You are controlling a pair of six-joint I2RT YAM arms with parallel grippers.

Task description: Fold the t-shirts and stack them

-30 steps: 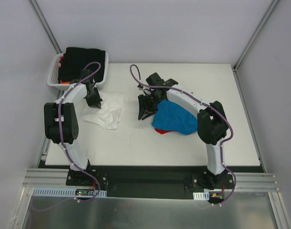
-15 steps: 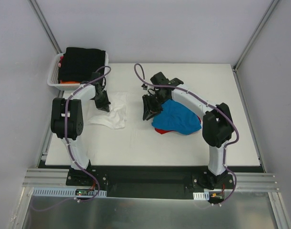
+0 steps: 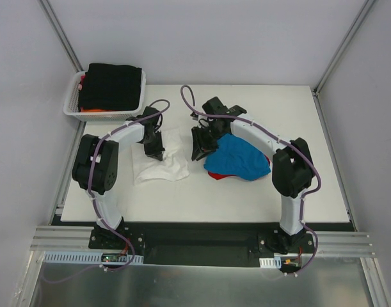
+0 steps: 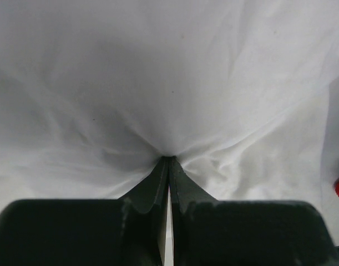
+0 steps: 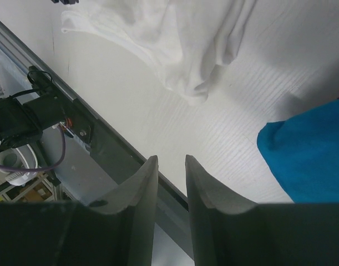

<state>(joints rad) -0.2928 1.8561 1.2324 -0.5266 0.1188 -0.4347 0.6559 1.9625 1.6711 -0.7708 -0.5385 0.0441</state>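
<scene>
T-shirts lie in three places on and around the flat white tabletop point(image 3: 278, 192). The table fills a booth of pale grey wall panels joined by slanting metal posts point(image 3: 59, 35).

By the table's far left corner stands a white plastic lattice basket point(image 3: 71, 107). It holds a folded black cotton t-shirt point(image 3: 112, 83) on top, and a strip of orange t-shirt point(image 3: 93, 110) shows beneath it at the near rim.

Just right of the basket, the left gripper point(image 3: 155, 152) is down on a large plain white t-shirt point(image 3: 163, 167), which lies rumpled on the table left of centre. In the left wrist view its jaws are pressed together with a pinch of the white cloth caught at the tips, and creases fan out from that spot.

The right gripper point(image 3: 198, 150) hangs at the middle of the table, between the white t-shirt and a bright blue cotton t-shirt point(image 3: 240, 158). In its wrist view the jaws stand a narrow slot apart with nothing between them. Bare ribbed tabletop lies below, and the blue cloth is off to one side.

The blue t-shirt is bunched right of centre and lies on top of a red t-shirt point(image 3: 215, 174), whose edge shows along its near left side. The right part of the table is bare white surface.

Along the near edge, both arm bases are bolted to an aluminium rail point(image 3: 201, 246), with a shiny metal sheet point(image 3: 201, 284) below it.
</scene>
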